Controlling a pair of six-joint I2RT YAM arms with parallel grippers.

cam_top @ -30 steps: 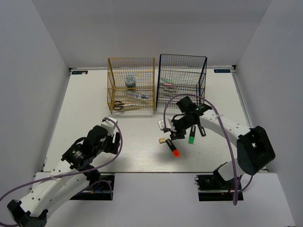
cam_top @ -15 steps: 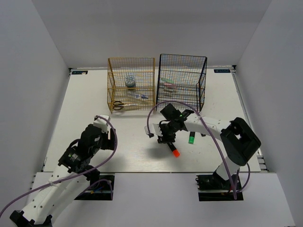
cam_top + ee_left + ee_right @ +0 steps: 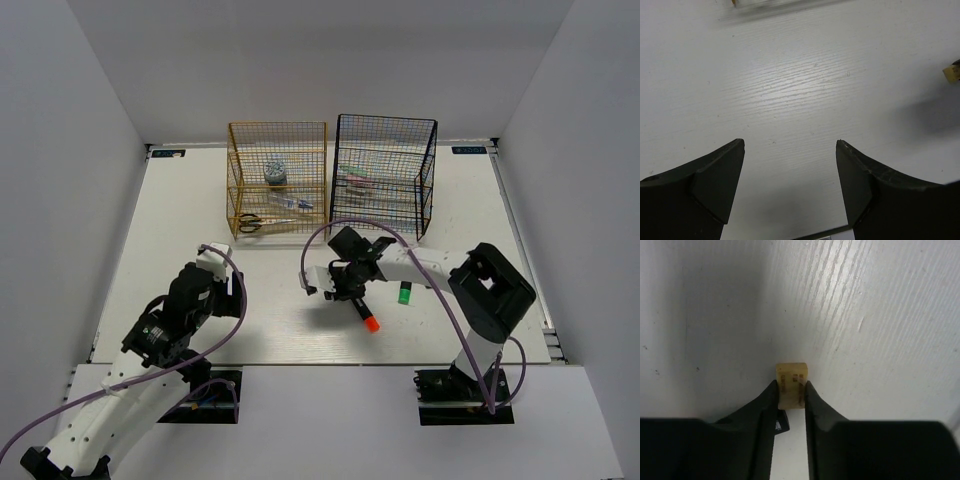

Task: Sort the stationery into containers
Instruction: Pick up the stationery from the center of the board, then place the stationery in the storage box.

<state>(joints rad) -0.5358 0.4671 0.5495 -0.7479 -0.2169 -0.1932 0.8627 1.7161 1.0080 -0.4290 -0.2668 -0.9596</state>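
Fingers [image 3: 710, 185] of left gripper [image 3: 790, 165]: spread apart, empty, over white table [image 3: 790, 75]; arm folded low near its base. Right gripper [image 3: 790, 392]: arm stretched leftward to mid-table, wrist low, fingers clamped on tan eraser [image 3: 791, 376], a small printed block. Orange-capped highlighter [image 3: 366, 318] and green-capped highlighter [image 3: 404, 294] lie just right. Gold rack [image 3: 277, 200], black rack [image 3: 385, 190] at far edge; white walls.

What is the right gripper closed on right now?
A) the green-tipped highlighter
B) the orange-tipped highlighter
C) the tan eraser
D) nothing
C: the right wrist view shows the tan eraser pinched in the right gripper, just above the table.
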